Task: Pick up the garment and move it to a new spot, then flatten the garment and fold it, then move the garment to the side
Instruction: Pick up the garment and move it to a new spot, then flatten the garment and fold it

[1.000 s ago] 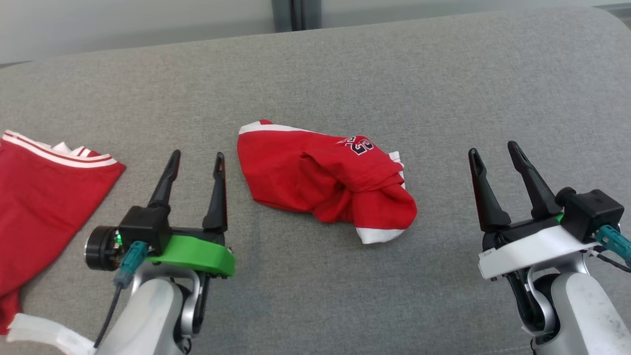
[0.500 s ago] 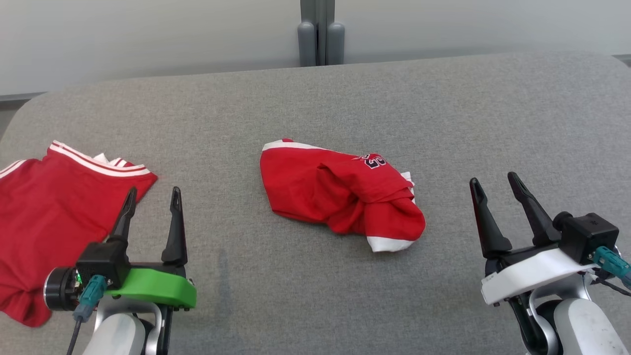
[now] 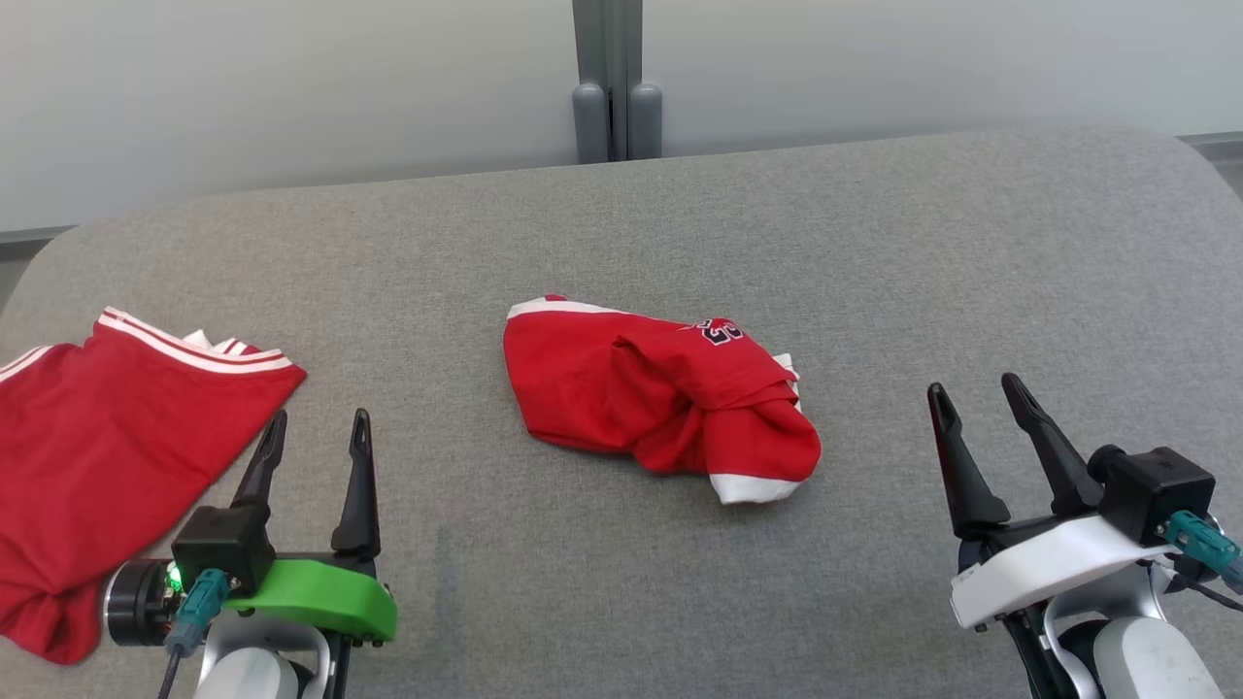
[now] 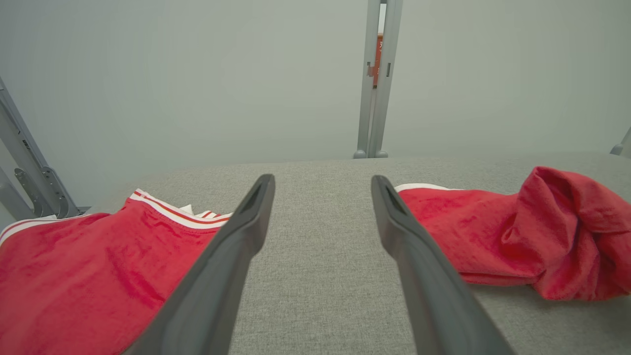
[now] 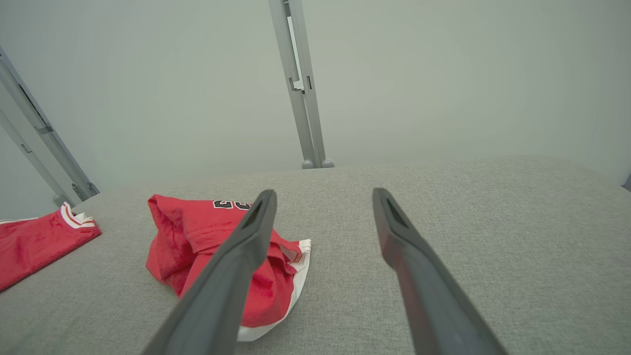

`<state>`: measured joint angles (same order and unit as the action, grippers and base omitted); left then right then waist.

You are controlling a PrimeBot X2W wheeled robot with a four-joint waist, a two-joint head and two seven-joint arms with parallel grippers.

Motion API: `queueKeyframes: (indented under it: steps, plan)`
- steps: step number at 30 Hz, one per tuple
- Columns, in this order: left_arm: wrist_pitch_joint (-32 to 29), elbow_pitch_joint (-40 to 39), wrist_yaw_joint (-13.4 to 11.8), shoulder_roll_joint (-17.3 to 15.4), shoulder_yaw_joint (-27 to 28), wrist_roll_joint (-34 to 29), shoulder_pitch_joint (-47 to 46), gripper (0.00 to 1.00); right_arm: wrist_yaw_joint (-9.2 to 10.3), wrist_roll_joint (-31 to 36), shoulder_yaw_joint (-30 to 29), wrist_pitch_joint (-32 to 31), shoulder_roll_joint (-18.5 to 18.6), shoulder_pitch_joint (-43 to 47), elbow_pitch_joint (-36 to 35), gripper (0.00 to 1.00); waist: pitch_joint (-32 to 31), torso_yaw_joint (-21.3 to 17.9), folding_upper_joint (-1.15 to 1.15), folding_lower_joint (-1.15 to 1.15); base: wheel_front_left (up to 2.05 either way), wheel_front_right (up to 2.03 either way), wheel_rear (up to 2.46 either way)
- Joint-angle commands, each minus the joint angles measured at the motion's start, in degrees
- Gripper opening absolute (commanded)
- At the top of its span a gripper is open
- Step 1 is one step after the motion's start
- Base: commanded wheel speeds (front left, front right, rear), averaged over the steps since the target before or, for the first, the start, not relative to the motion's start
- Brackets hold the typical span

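At centre of the grey surface (image 3: 874, 243): one crumpled red garment (image 3: 660, 408), white-trimmed, bunched at its right end. Left gripper (image 3: 320, 417) and right gripper (image 3: 973, 385) stood empty, fingers spread wide, flanking it and well apart from it. Second red garment (image 3: 117, 437) lay far left. Advised: pinch a trimmed edge, not the bunched bulk, and lift evenly.

Two red garments lie on one grey padded surface (image 3: 874, 243): one crumpled garment (image 3: 660, 408) at its middle and one flat garment (image 3: 117, 456) at its left edge. There are two grippers, the left gripper (image 3: 319, 419) and the right gripper (image 3: 974, 388), each with two dark fingers. One upright post (image 3: 609, 78) stands beyond the far edge.
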<state>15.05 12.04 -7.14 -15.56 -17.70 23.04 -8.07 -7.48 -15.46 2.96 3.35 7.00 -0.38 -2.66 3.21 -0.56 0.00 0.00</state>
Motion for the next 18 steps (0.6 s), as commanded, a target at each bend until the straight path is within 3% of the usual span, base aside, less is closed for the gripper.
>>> queueKeyframes:
  steps: [1, 18]
  plan:
    - [0.18, 0.25, -0.36, -0.01, 0.01, -0.54, 0.57, 1.00, -0.03, 0.43, -0.15, -0.03, -0.06, 0.31, -0.28, 1.00, 0.01, 0.06, 0.00, 0.00, 0.00, 0.00, 0.00]
    - [0.18, 0.20, -0.27, 0.15, -0.53, -0.80, -1.74, 1.00, -0.03, -0.09, 0.35, -0.72, 0.31, -0.92, 0.05, 1.00, 1.61, 0.87, 0.00, 0.00, 0.00, 0.00, 0.00]
